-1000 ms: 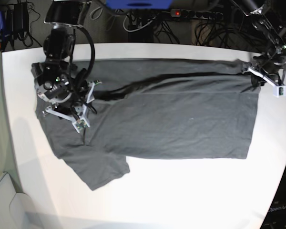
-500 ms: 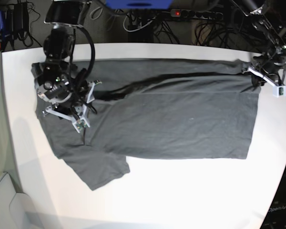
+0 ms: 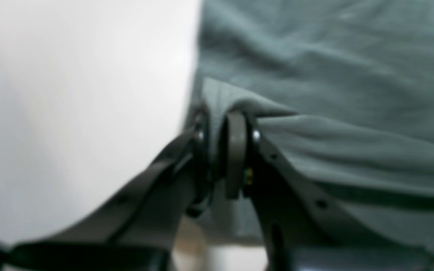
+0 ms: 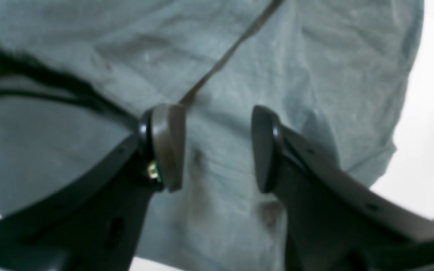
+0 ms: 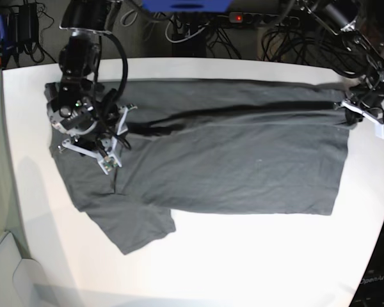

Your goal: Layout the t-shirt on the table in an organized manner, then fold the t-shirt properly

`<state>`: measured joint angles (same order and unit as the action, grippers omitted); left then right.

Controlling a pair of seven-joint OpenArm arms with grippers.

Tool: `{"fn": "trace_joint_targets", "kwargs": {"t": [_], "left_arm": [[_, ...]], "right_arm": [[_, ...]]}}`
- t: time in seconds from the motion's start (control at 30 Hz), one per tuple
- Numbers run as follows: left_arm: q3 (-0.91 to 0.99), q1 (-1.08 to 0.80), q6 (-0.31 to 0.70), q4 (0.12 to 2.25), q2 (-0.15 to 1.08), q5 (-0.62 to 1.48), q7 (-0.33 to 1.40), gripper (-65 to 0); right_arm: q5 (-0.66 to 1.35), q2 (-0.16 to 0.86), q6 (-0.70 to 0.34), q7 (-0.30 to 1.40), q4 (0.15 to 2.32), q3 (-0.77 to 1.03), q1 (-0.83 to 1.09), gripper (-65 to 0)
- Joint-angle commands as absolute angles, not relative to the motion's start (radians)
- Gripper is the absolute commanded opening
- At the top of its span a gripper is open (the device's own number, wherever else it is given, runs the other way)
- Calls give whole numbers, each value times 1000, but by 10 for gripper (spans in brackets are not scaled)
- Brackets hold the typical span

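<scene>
We are in a robotics lab. Behind the white bench [image 5: 256, 256] we see tangled black cables [image 5: 288, 41], a power strip [image 5: 262, 19] with a lit red switch, and power adapters [image 5: 22, 25] on the floor.

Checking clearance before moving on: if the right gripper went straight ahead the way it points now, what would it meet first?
Most likely the dark charcoal-grey cotton t-shirt: the right gripper stands open directly over it, nothing between. How far off is unclear.
</scene>
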<state>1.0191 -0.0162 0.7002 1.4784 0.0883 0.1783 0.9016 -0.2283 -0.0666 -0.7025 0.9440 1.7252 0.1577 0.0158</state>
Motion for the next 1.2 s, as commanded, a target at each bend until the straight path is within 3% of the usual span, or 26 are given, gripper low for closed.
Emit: {"fn": "trace_joint_targets", "kwargs": {"t": [0.0,0.4,0.53,0.7,1.17], "left_arm": [[1033,13,698,1492,108,193,895,-580],[1043,42,698,1494,82,182,937,-556],[1043,41,698,1495,82,182,937,-385],[1044,36,698,1503,82,193,934,-6],[1038,-16,698,1661,59,191,934,0]], "right_arm": [[-219,-64,-698,928,1739,156,1,-352],[-219,-64,-698,928,1739,156,13,-352],[-219,-64,-698,928,1739,156,15,-352],[-219,-62,-698,928,1739,156,15,-352],[-219,-64,-698,926,1739,157,15,-353]]}}
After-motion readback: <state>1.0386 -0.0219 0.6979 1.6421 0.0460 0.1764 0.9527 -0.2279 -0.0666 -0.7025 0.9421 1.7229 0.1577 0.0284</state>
